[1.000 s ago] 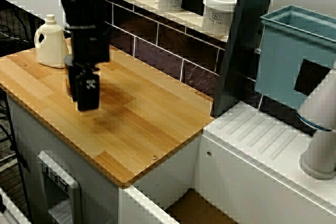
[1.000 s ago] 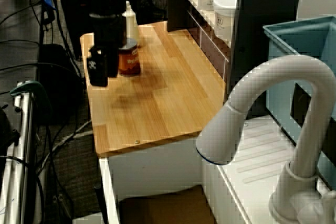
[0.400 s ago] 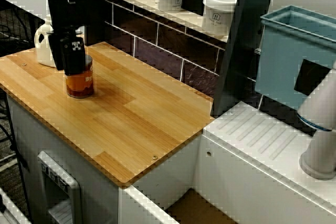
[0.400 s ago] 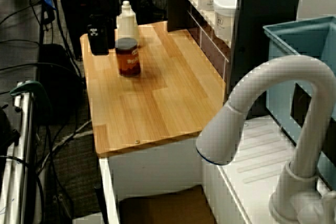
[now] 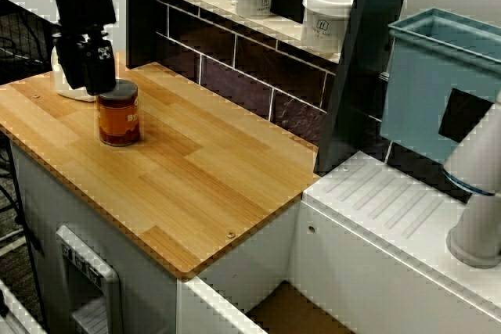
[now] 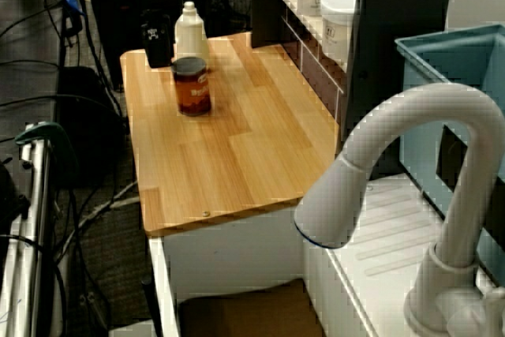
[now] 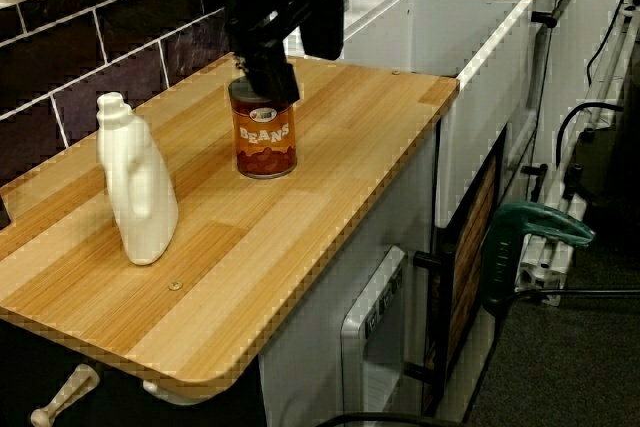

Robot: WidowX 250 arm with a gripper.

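Observation:
A can of beans with a dark lid stands upright near the left end of the wooden counter. My black gripper hangs just behind and to the left of it, above the counter, holding nothing. In the view from over the tap, the gripper is beyond the can and beside a white bottle. From the counter's end, the gripper partly covers the top of the can. Its fingers read as one dark block, so their state is unclear.
The white bottle stands at the far left end of the counter. White tubs line a tiled shelf behind. To the right are a white drainer, a tap and a blue bin.
The gripper has swung from in front of the can back and left past the can toward the white bottle. The can has not moved.

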